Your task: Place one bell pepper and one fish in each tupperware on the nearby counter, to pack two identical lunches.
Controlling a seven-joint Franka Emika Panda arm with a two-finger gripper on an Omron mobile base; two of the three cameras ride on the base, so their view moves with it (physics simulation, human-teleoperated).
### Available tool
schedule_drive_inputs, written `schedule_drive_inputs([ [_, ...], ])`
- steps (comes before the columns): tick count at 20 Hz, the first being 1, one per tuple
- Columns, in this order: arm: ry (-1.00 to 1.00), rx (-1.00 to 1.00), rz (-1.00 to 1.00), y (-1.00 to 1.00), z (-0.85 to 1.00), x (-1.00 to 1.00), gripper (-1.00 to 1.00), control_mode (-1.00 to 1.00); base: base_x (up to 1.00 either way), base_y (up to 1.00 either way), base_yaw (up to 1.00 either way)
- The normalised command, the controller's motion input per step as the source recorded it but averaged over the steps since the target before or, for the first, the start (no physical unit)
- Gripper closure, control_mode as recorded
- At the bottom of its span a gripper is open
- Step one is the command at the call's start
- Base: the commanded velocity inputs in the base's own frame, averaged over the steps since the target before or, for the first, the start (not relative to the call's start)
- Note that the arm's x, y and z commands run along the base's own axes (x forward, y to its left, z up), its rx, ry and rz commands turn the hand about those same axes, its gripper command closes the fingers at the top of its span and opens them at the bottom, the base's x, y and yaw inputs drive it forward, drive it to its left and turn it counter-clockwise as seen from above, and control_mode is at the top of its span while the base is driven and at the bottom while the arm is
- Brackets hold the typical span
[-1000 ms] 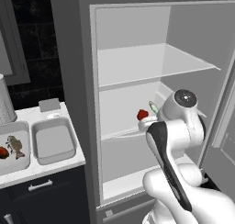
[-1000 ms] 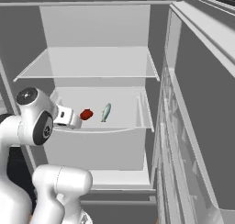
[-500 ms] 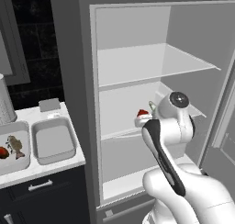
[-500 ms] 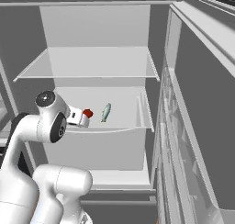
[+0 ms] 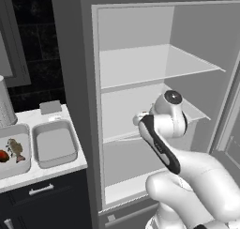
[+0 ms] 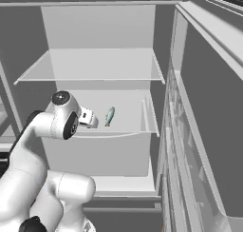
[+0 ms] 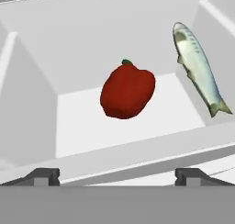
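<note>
One bell pepper [image 7: 127, 91] beside fish [image 7: 197, 68], apart, open hand [image 7: 117, 176] short.

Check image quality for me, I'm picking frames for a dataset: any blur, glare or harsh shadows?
Hand view: sharp, flat even light, soft shading under the bell pepper, mild sheen on the fish. Left base view: no glare, dark backsplash, tupperware crisp. Right base view: evenly lit, fish small but in focus.

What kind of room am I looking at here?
Most likely a kitchen: an open fridge whose shelf holds a red bell pepper and a fish, beside a marbled counter with food containers.
</note>
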Motion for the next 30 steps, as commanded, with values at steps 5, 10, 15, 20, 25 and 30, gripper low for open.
schedule_drive_inputs([
  [5, 0.05, 0.00, 0.00, 0.00, -0.22, 0.51, -1.00, -1.00, 0.00, 0.00, 0.00],
  [10, 0.00, 0.00, 0.00, 0.00, -0.29, 0.49, -1.00, -1.00, 0.00, 0.00, 0.00],
  [15, 0.00, 0.00, 0.00, 0.00, -0.31, 0.47, -1.00, -1.00, 0.00, 0.00, 0.00],
  [20, 0.00, 0.00, 0.00, 0.00, -0.33, 0.39, -1.00, -1.00, 0.00, 0.00, 0.00],
  [25, 0.00, 0.00, -0.02, 0.00, -0.49, -0.15, 1.00, -1.00, 0.00, 0.00, 0.00],
  [30, 0.00, 0.00, -0.08, -0.02, -0.83, -0.83, 1.00, -1.00, 0.00, 0.00, 0.00],
])
